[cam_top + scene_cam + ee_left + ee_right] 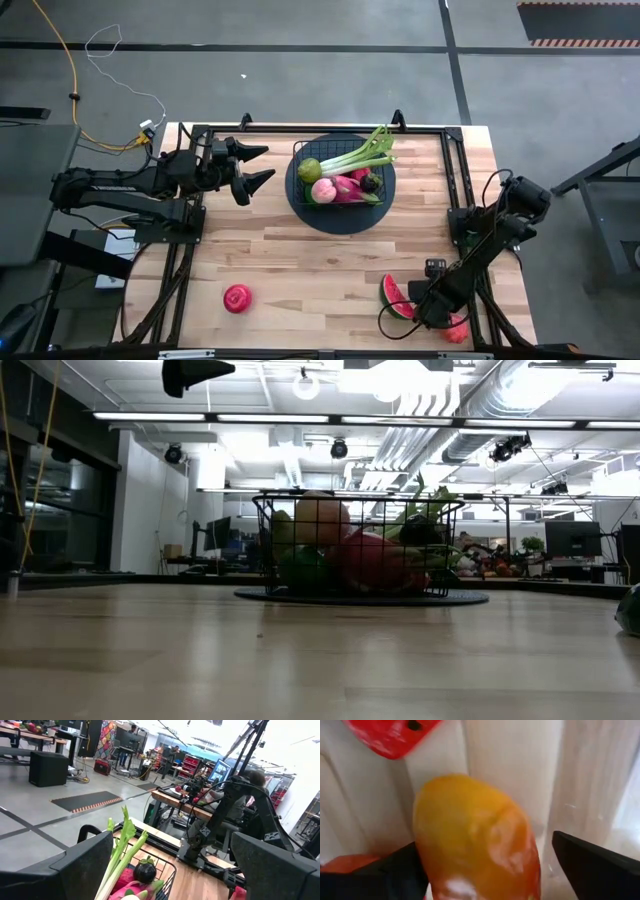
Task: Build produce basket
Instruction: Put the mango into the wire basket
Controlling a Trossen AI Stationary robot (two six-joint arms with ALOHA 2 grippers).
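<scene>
The black wire basket (340,168) sits on a dark round mat (340,222) at the far middle of the table. It holds a green-white leafy stalk (362,155), a green apple (310,168), a peach (322,190), a pink dragon fruit (348,188) and a small dark fruit (145,870). My left gripper (256,166) hovers open to the left of the basket, raised above the table. My right gripper (440,312) is open at the near right corner, pointing down over an orange-yellow mango (475,840), its fingers on either side of it. A watermelon slice (395,297) lies just left of it. My right gripper comes at the mango from above, pointing down, and the mango lies on the table between its fingers. One finger (395,870) is close against the mango's side (422,865); I cannot tell whether it touches. The other finger (595,865) stands apart from it.
A red round fruit (237,298) lies alone near the table's near left edge. A black metal frame (455,180) runs along the far and right sides of the table. Bare wood shows in the middle of the table (320,270).
</scene>
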